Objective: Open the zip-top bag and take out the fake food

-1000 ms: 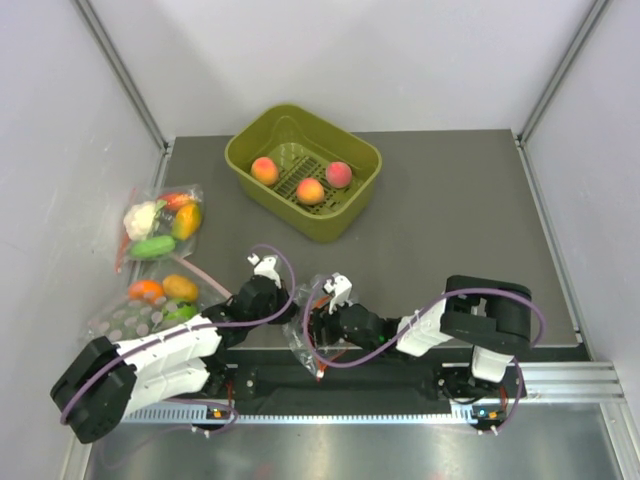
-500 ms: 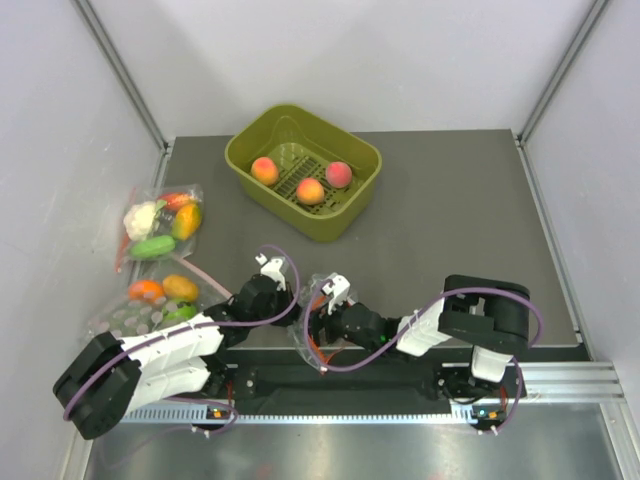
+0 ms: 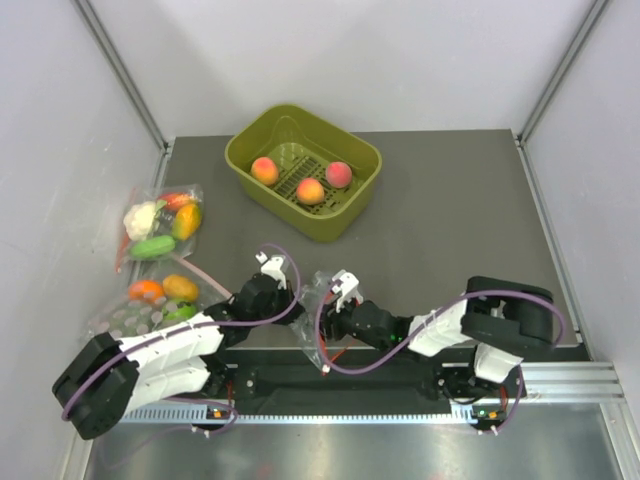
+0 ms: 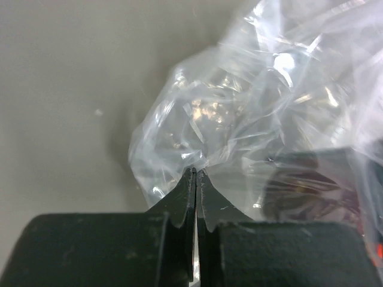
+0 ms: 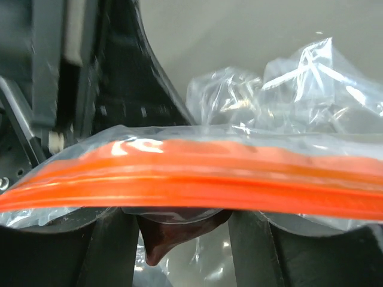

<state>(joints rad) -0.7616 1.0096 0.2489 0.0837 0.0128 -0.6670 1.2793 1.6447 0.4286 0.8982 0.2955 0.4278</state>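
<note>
Orange zip strip (image 5: 191,179) runs crosswise over half-open R gripper (image 5: 182,218), seems unpinched; R nearer strip | L gripper (image 4: 196,174) clamps bag (image 4: 251,107) film on its left | bag at near worktop (image 3: 450,230) edge btwn arms | peaches (image 3: 310,190) in bin (image 3: 322,226)

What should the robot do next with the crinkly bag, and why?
Probably keep the left gripper shut and take the dark red item out of the zip-top bag. All three fake food peaches sit in the green basket, but the bag still has a dark red item in it.
</note>
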